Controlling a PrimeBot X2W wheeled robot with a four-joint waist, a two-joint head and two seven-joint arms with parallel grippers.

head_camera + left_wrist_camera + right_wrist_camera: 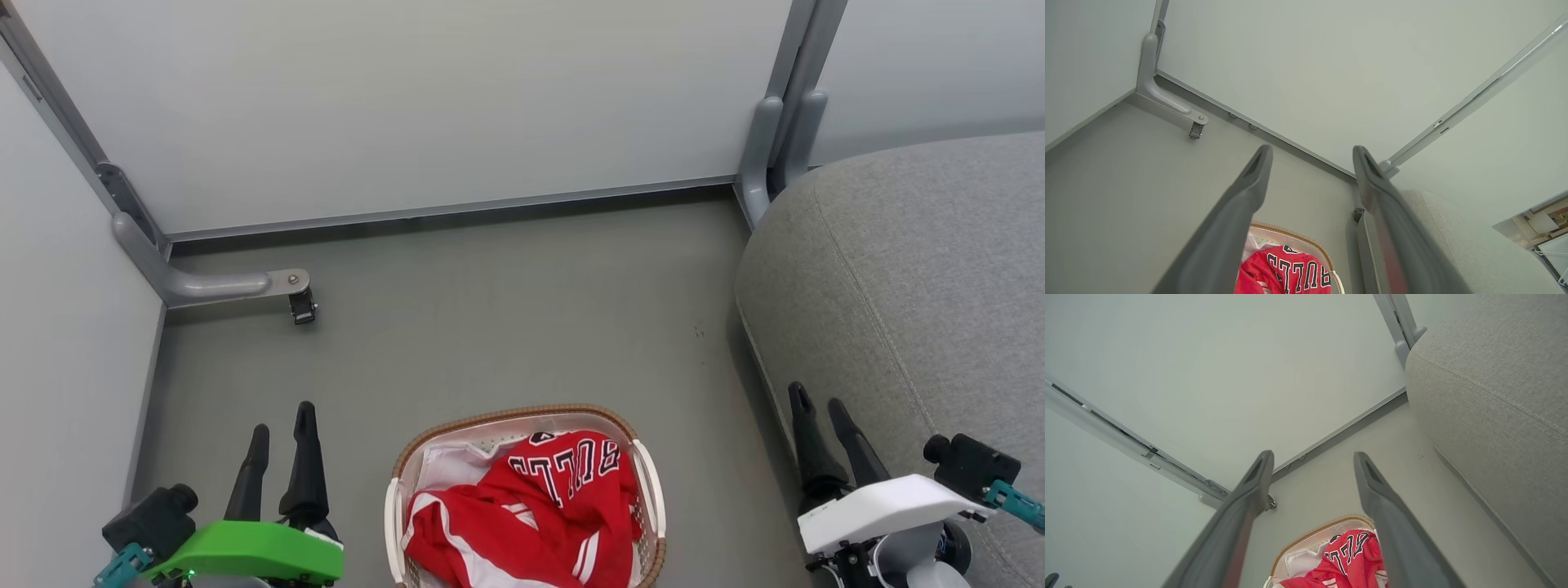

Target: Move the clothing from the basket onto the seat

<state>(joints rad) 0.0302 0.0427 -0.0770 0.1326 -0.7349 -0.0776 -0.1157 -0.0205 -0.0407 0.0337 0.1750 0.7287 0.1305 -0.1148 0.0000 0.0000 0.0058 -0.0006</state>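
Clothing lies heaped in the basket on the floor, left of the seat; my left gripper and right gripper flank it, both spread and empty; fabric judged thin, limp, light, slippery; best pinched at a raised top fold.

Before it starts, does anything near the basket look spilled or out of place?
Nothing stands out. The basket sits upright on the floor beside the seat, the clothing heaped inside, none spilled around it.
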